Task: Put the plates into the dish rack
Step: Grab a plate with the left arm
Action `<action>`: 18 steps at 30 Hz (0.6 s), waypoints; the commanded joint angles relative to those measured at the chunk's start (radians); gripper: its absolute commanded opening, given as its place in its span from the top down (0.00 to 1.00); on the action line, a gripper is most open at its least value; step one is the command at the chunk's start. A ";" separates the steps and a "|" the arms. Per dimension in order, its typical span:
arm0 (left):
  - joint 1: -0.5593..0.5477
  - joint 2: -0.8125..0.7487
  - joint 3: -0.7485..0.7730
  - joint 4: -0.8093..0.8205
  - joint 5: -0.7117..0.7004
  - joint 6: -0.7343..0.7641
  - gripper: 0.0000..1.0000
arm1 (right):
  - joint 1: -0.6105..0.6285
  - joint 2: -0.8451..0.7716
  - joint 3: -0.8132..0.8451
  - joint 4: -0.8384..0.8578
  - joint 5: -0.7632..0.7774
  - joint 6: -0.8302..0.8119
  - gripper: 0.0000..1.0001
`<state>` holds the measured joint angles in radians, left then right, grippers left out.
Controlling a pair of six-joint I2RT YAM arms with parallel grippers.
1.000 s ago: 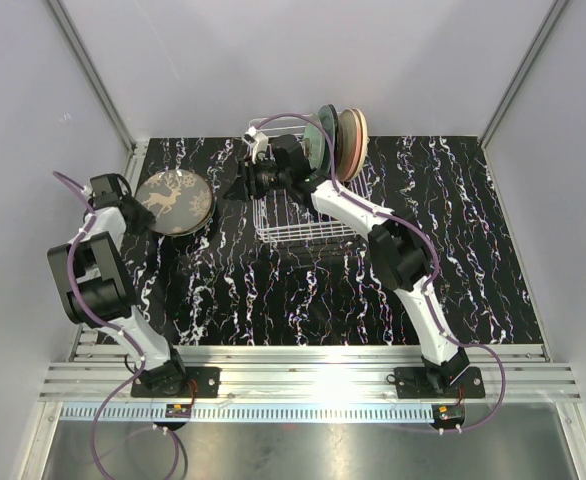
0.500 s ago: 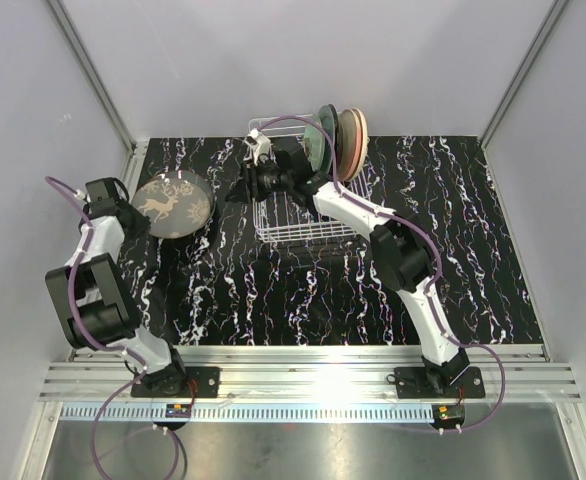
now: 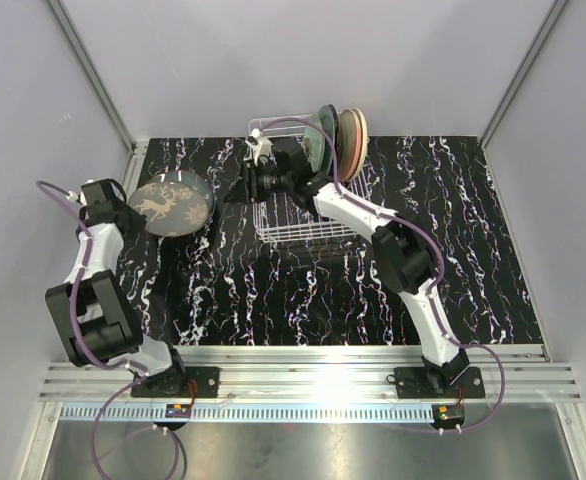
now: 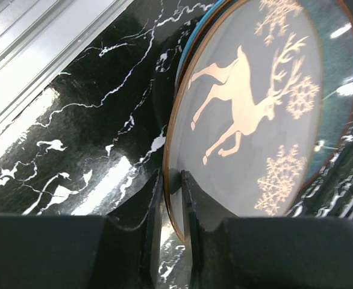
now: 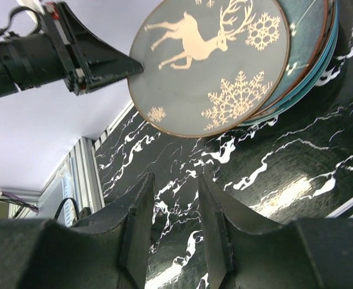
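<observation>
My left gripper [image 3: 125, 208] is shut on the rim of the grey-brown deer plate [image 3: 173, 203] and holds it tilted above the stack of remaining plates [image 3: 195, 222] at the far left. In the left wrist view the fingers [image 4: 188, 198] pinch the deer plate's edge [image 4: 255, 108], and a teal plate rim [image 4: 185, 48] shows behind it. My right gripper [image 3: 238, 187] is open and empty, between the stack and the white wire dish rack [image 3: 293, 235]. Several plates [image 3: 338, 140] stand upright at the rack's far end. The right wrist view shows the deer plate [image 5: 212, 66] held by the left gripper [image 5: 98, 57] over the stack [image 5: 312, 54].
The black marbled tabletop [image 3: 453, 250] stretches right of the rack. Grey walls with metal posts close the back and sides. A metal rail [image 3: 303, 370] runs along the near edge at the arm bases.
My left gripper has tipped the deer plate up further off the stack and drawn slightly left. The right arm has hardly moved.
</observation>
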<state>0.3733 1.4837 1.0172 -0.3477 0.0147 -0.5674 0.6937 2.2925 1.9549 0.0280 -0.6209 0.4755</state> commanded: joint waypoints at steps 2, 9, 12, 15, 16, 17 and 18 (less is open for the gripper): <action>0.003 -0.088 -0.020 0.130 -0.019 -0.051 1.00 | 0.024 -0.110 -0.037 0.012 0.015 0.020 0.58; 0.003 -0.146 -0.069 0.277 -0.019 -0.138 1.00 | 0.043 -0.128 -0.054 0.015 0.038 0.078 0.57; 0.003 -0.157 -0.091 0.328 -0.019 -0.181 1.00 | 0.050 -0.136 -0.050 0.004 0.053 0.095 0.56; 0.003 -0.160 -0.114 0.374 0.016 -0.224 1.00 | 0.052 -0.146 -0.065 0.009 0.064 0.124 0.55; 0.003 -0.160 -0.117 0.384 0.022 -0.242 1.00 | 0.052 -0.149 -0.070 0.010 0.070 0.138 0.55; 0.003 -0.158 -0.124 0.401 0.028 -0.252 1.00 | 0.050 -0.153 -0.074 0.012 0.072 0.144 0.55; 0.004 -0.157 -0.124 0.404 0.039 -0.259 1.00 | 0.052 -0.154 -0.080 0.016 0.075 0.150 0.55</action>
<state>0.3733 1.3636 0.8886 -0.1196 0.0204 -0.7540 0.7349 2.2139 1.8835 0.0135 -0.5674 0.5838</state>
